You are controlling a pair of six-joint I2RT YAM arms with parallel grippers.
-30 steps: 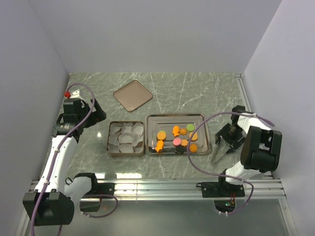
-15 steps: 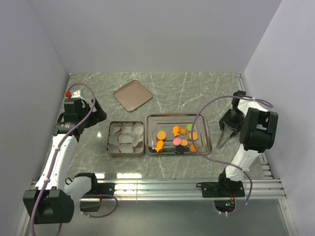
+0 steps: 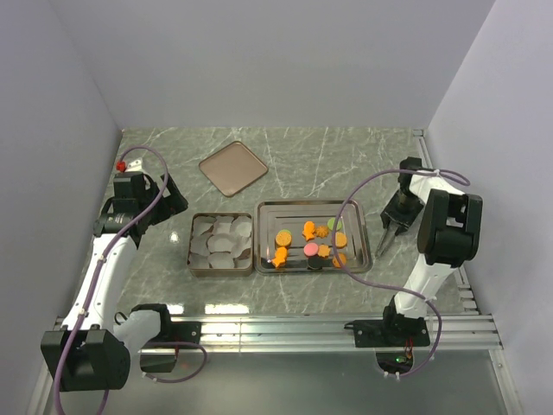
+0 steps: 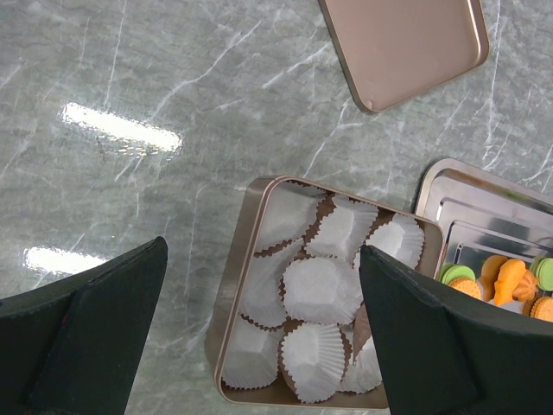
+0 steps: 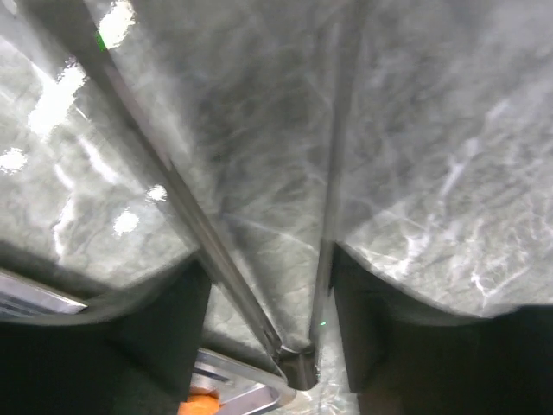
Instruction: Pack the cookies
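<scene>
The marble surface (image 3: 328, 151) and everything lying on it are as they were a second ago; only the right arm (image 3: 445, 233) has moved. It has stayed low and swung toward the far side. The right gripper (image 3: 381, 245) now hangs just off the right rim of the steel tray (image 3: 307, 206). Its long thin fingers (image 5: 216, 251), splayed wide earlier, have drawn partly together, with nothing between them.

The left arm (image 3: 108, 259) has held its place. The left gripper (image 4: 259, 251) hovers with its fingers spread wide to the left of the square tin (image 3: 193, 246) of white paper cups (image 3: 222, 242).

The brown lid (image 3: 233, 168) lies flat behind the tin, well apart from it.

The cookies (image 3: 311, 242) all sit loose in the tray.
</scene>
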